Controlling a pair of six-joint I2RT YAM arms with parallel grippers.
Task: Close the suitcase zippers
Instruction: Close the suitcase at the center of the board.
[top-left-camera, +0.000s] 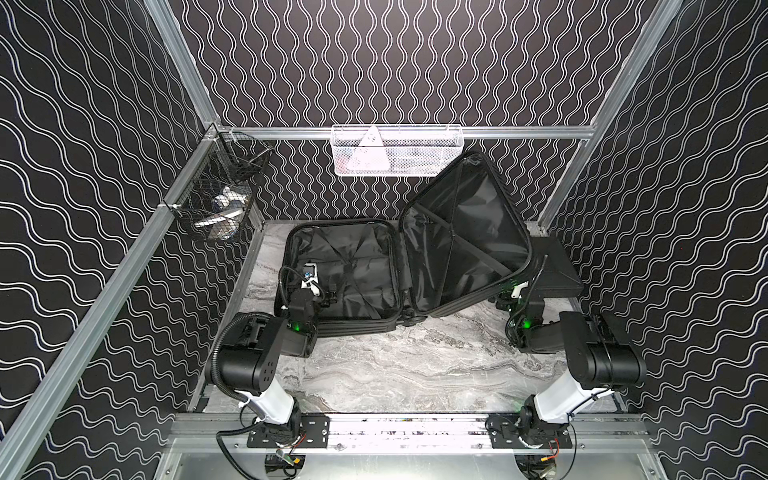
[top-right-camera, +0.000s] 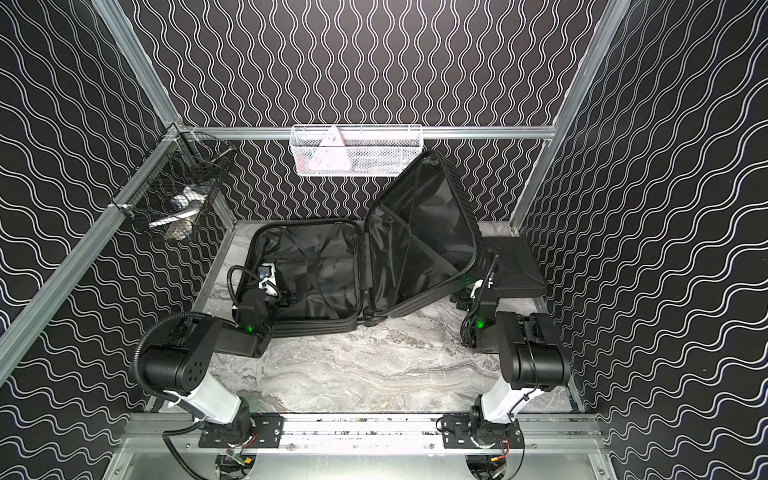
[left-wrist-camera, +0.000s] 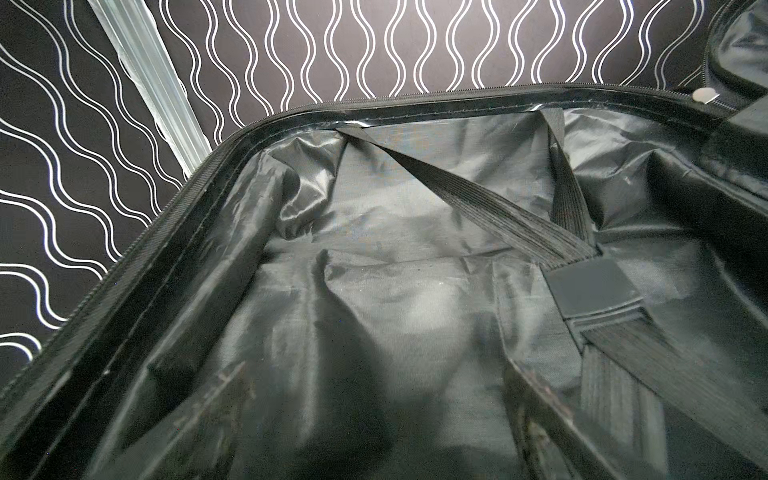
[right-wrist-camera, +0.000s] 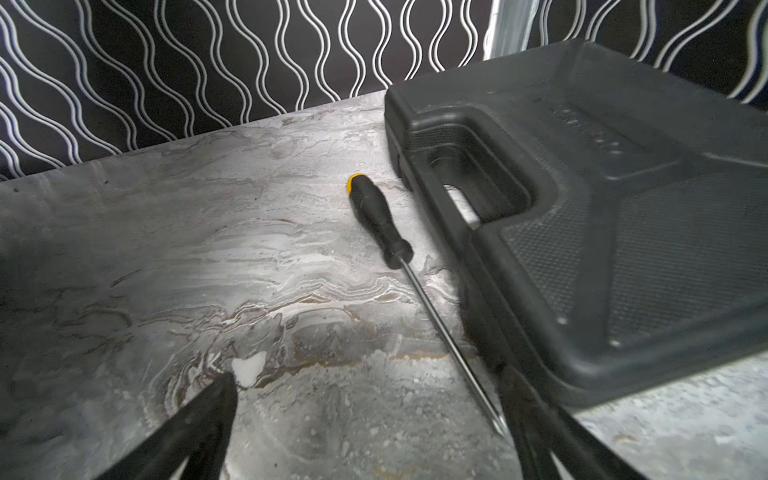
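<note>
Suitcase (top-left-camera: 365, 249) sits mid-frame in both top views on the marbled worktop (top-left-camera: 415, 365), lying open. One black shell lies flat, left of centre. The other, ribbed, is tilted up toward the upper right, beside a flat tool case (top-left-camera: 557, 266). Crinkled black lining, crossed straps. Zippers (left-wrist-camera: 141, 249) undone, track bare round the rim; a small silver tab (left-wrist-camera: 411, 94) sits on it. Left fingers (left-wrist-camera: 540, 407) spread, blurred, over the flat half's lining, gripping nothing. Right fingers (right-wrist-camera: 208, 415) spread above the worktop near a screwdriver (right-wrist-camera: 382, 224).
</note>
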